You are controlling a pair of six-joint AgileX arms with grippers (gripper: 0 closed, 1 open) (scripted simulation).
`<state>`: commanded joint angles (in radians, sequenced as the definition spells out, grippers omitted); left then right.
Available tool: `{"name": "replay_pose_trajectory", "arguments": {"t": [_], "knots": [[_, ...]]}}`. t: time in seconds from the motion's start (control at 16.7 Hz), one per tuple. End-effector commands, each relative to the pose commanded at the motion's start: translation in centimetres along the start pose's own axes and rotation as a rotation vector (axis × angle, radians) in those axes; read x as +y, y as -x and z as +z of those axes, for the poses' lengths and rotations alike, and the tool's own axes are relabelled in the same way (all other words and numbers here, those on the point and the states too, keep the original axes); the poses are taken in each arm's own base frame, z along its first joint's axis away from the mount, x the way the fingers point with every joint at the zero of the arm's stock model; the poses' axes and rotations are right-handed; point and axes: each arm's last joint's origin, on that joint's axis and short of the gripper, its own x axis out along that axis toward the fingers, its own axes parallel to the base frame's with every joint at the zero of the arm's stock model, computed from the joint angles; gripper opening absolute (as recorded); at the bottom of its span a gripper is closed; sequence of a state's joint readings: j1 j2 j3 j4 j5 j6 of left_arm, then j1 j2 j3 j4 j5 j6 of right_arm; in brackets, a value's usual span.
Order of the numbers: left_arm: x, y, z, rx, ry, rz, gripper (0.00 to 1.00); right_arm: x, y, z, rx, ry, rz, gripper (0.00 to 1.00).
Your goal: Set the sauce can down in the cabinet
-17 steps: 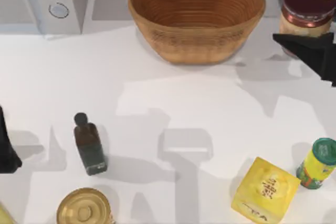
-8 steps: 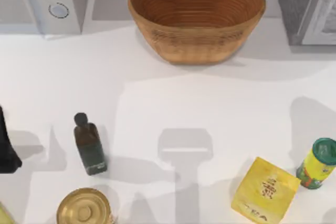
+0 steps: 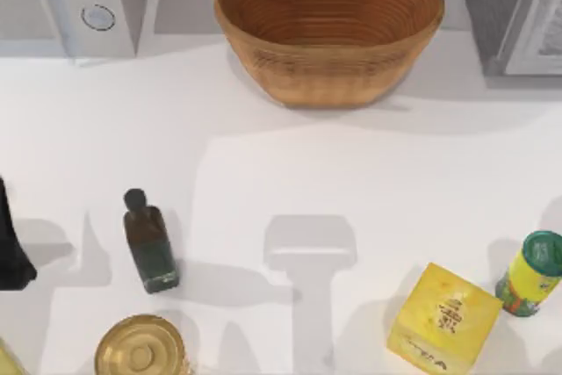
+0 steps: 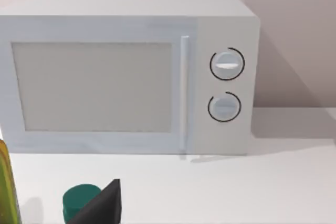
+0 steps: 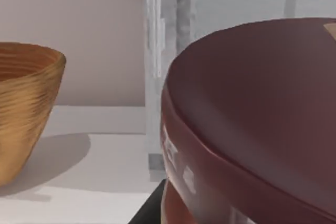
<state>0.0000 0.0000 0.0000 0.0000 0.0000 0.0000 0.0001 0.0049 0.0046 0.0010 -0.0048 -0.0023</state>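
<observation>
Cabinet point(image 3: 514, 10) at the table's 1 o'clock, pale front beside the basket point(image 3: 329, 28); sauce can point(image 5: 252, 124) looms in the right wrist view just before the cabinet, likely carried in for placing, grip can't be told; left gripper point(image 3: 13, 252) parked at 9 o'clock, fingers can't be told.

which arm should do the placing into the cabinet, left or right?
Right. Its wrist view has the sauce can right up close, with the cabinet just behind it. The left gripper sits at the table's far left edge, facing the microwave, across from the cabinet.
</observation>
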Motion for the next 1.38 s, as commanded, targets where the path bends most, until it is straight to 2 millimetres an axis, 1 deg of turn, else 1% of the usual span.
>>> {"name": "replay_pose_trajectory", "arguments": {"t": [0.36, 0.48, 0.6, 0.66, 0.78, 0.96, 1.08, 1.2, 1.38], "knots": [[0.0, 0.0, 0.0, 0.000, 0.000, 0.000, 1.00, 0.0, 0.0, -0.1, 0.003, -0.003, 0.000, 0.00], [0.0, 0.0, 0.0, 0.000, 0.000, 0.000, 1.00, 0.0, 0.0, 0.6, 0.010, -0.005, -0.004, 0.00], [0.0, 0.0, 0.0, 0.000, 0.000, 0.000, 1.00, 0.1, -0.1, 2.5, 0.022, -0.008, -0.008, 0.00], [0.0, 0.0, 0.0, 0.000, 0.000, 0.000, 1.00, 0.1, -0.1, 3.8, 0.028, -0.010, -0.009, 0.00], [0.0, 0.0, 0.0, 0.000, 0.000, 0.000, 1.00, 0.2, -0.5, 7.2, 0.036, -0.014, -0.012, 0.00], [0.0, 0.0, 0.0, 0.000, 0.000, 0.000, 1.00, 0.5, -1.6, 13.8, 0.035, -0.021, -0.023, 0.00], [0.0, 0.0, 0.0, 0.000, 0.000, 0.000, 1.00, 0.7, -2.9, 18.6, 0.032, -0.026, -0.036, 0.00], [0.0, 0.0, 0.0, 0.000, 0.000, 0.000, 1.00, 1.0, -4.6, 23.1, 0.028, -0.031, -0.050, 0.00], [0.0, 0.0, 0.0, 0.000, 0.000, 0.000, 1.00, 1.7, -7.6, 29.0, 0.023, -0.032, -0.063, 0.00]]}}
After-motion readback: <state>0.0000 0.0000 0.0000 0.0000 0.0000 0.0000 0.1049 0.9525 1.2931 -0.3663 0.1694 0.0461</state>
